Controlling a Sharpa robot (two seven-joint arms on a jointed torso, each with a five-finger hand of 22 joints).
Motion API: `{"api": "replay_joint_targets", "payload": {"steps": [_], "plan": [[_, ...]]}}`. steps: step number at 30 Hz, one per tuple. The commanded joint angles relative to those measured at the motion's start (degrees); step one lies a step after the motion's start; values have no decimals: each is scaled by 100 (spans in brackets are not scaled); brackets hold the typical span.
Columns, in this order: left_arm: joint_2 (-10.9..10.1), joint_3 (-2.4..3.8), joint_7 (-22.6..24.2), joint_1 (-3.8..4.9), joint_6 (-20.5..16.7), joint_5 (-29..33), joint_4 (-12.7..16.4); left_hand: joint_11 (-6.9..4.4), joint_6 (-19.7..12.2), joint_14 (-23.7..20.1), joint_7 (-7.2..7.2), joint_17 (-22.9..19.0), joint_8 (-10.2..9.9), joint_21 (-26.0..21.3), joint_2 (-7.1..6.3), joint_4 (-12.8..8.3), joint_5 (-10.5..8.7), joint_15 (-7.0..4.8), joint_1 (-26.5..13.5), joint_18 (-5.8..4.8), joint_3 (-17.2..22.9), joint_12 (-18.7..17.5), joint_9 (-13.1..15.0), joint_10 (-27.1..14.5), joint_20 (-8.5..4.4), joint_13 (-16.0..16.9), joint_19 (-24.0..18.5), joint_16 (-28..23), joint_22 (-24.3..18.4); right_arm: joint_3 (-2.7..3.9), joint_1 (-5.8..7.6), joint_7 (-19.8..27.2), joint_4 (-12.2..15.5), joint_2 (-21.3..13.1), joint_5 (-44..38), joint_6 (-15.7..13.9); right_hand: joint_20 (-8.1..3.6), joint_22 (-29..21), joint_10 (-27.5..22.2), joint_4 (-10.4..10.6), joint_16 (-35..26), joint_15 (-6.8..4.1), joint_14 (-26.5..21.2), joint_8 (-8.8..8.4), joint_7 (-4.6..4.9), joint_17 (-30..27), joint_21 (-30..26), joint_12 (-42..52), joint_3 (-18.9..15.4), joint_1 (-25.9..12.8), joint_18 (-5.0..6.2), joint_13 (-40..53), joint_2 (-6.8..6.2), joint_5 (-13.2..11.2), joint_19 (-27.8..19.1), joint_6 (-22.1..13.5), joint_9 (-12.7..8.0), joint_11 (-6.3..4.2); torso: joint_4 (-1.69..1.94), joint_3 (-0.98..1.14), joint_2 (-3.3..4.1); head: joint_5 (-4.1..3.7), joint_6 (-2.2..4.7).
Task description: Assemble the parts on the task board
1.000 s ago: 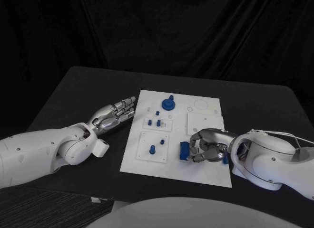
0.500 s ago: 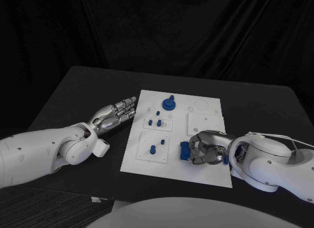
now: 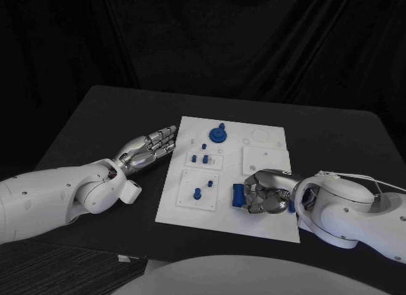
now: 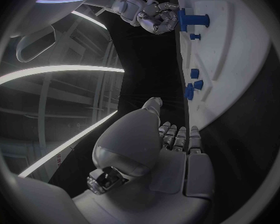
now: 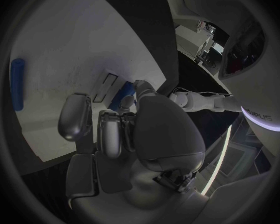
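The white task board (image 3: 265, 224) lies mid-table. My right hand (image 3: 265, 195) hangs over its near right part, fingers curled against a blue block (image 3: 236, 196); whether it grips the block I cannot tell. In the right wrist view a blue piece (image 5: 124, 95) sits by the curled fingertips (image 5: 109, 129). Another blue piece (image 3: 291, 206) lies just behind that hand. Small blue pegs (image 3: 199, 158) and one larger peg (image 3: 197, 193) stand in the board's left plates. My left hand (image 3: 150, 147) hovers open and holds nothing, beside the board's left edge.
A blue round knob (image 3: 219, 134) stands at the board's far end. A blue bar (image 5: 17, 84) lies on the board off to one side of my right hand. The left wrist view shows the board (image 4: 233, 59), its pegs (image 4: 193, 82) and my right hand (image 4: 152, 15).
My right hand has edged slightly toward the blue block and curled tighter. The block and my left hand have not moved.
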Motion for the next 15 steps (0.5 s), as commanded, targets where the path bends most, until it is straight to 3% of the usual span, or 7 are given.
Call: {"api": "replay_joint_targets", "payload": {"steps": [1,2,3,4,5,13,15], "plan": [[11,5,51,-7,94,25,7,80,0,28,57,-41,59,-53,7,-69,110,73,38,-412,120,86,37,-7,2,32,15,-81,-57,1,-20,-128,6,1,-53,63,7,965,567,67,114,-6,581,190,25,1549,-51,95,-235,-340,-19,1516,-11,-950,39,32,152,1,-3,0,-3,15,-1],[11,5,46,-8,100,25,6,80,0,28,57,-41,59,-53,7,-69,110,73,38,-412,120,86,37,-7,2,32,15,-81,-57,1,-20,-129,7,0,-53,62,8,964,567,78,114,-3,581,213,25,1549,-57,95,-312,-404,-17,1516,-21,-1237,38,29,160,0,-3,0,-3,16,-1],[11,5,40,-8,108,25,6,87,7,28,63,-41,60,-53,8,-80,113,78,39,-412,131,89,39,-6,8,33,15,-81,-57,1,-21,-129,10,-2,-53,59,10,962,567,88,114,-5,581,238,21,1549,-64,95,-425,-497,-16,1516,-52,-1686,39,18,165,-2,-2,0,-3,15,-1],[11,5,34,-8,117,25,5,87,7,28,63,-41,60,-53,8,-80,113,78,39,-412,131,89,39,-6,8,33,15,-81,-57,1,-21,-126,13,-5,-53,51,9,962,567,90,114,-6,581,249,19,1549,-68,95,-460,-523,-15,1516,-65,-1849,39,17,166,-2,-2,0,-2,13,-1],[11,5,30,-9,121,25,5,98,16,28,73,-41,62,-53,8,-93,114,88,39,-412,145,98,40,-4,17,34,15,-81,-57,1,-22,-122,15,-7,-53,44,8,963,567,108,114,-8,581,271,15,1549,-67,95,-529,-601,-15,1516,-140,-2222,41,19,168,-5,-2,-1,-1,11,-1],[12,5,38,-12,127,25,1,112,37,28,86,-41,66,-53,9,-105,117,93,38,-411,159,104,43,-1,23,35,15,-81,-57,2,-21,-29,95,-109,-53,-196,-5,969,567,138,114,-21,581,296,-2,1549,-49,95,-632,-894,-19,1516,-341,-2344,48,35,150,-20,1,0,1,9,-1],[13,5,60,-13,120,25,0,112,37,28,86,-41,66,-53,9,-105,117,93,38,-411,159,104,43,-1,23,35,15,-81,-57,3,-12,-5,148,-189,-53,-347,-18,974,567,143,114,-34,581,89,-12,1549,-34,95,-637,-1381,-22,1516,-298,-2338,54,-167,-25,-36,2,0,1,8,-1]]}}
